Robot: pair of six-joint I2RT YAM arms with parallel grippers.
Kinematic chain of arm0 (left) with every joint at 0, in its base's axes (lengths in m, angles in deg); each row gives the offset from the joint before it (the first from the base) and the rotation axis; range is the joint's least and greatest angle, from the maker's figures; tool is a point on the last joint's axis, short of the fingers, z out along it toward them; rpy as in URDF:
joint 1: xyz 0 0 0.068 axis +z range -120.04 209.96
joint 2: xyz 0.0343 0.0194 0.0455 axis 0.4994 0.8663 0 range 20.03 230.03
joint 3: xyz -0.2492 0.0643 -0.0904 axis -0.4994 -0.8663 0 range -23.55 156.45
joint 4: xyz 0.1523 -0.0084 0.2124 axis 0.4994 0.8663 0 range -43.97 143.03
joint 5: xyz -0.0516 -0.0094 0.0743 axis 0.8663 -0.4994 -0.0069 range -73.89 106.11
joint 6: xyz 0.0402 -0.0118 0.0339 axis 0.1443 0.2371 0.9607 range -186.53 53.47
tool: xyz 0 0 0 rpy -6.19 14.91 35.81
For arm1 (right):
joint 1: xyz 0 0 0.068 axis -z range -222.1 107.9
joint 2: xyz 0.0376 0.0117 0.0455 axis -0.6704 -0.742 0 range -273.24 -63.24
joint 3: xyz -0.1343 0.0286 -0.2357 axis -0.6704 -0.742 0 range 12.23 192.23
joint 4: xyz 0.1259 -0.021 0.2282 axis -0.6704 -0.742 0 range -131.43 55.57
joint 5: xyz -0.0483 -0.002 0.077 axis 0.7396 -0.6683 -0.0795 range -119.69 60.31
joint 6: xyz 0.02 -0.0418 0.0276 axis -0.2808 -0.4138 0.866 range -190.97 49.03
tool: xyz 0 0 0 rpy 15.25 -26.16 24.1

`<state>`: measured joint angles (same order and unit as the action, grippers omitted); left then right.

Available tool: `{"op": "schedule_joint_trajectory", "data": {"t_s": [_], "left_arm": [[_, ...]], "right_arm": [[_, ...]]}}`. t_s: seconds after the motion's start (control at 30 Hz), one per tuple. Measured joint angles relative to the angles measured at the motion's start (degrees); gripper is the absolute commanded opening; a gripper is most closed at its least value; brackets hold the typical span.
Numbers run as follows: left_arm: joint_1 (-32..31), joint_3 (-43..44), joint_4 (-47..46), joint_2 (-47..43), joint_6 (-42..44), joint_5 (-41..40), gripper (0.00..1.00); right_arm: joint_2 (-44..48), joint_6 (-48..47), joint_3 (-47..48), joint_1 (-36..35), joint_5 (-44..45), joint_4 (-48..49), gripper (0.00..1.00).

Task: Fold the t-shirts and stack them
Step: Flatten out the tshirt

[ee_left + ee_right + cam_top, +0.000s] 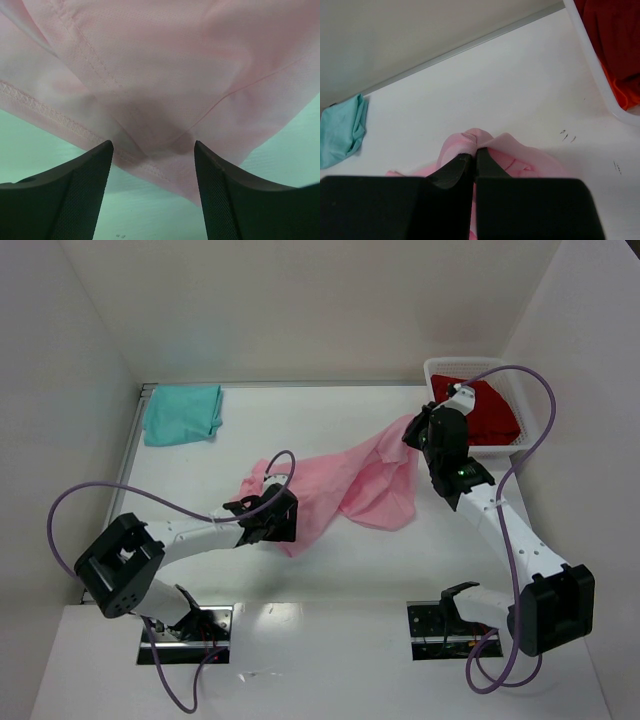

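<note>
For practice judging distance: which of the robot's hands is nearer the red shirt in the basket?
Right. The right hand pinches the pink shirt just left of the red shirt; the left hand sits far off to its left.

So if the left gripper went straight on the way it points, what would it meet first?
The pink t-shirt: a hemmed fold lies right ahead of the left gripper, whose jaws stand open. How near the cloth is, the wrist view does not settle.
</note>
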<state>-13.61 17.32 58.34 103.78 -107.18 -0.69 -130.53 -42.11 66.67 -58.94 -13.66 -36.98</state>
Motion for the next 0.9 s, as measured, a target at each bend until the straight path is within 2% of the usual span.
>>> {"op": "schedule_joint_trajectory", "data": {"t_s": [0.27, 0.43, 0.7, 0.9], "left_arm": [[-2.32, 1.27, 1.55, -0.92, 0.20, -1.03, 0.76], [-2.75, 2.58, 1.77, 2.49, 0.33, -1.05, 0.75], [-2.75, 2.80, 1.75, 3.43, 0.20, -1.86, 0.58], [-2.75, 3.13, 1.64, 4.02, 0.15, -2.49, 0.39]], "right_arm": [[-0.57, -0.02, 0.00, 0.00, -0.20, 0.00, 0.02], [-0.57, -0.02, 0.00, 0.00, -0.22, 0.00, 0.02], [-0.57, -0.02, 0.00, 0.00, -0.22, -0.02, 0.02], [-0.57, 0.00, 0.00, 0.00, -0.22, 0.00, 0.02]]}}
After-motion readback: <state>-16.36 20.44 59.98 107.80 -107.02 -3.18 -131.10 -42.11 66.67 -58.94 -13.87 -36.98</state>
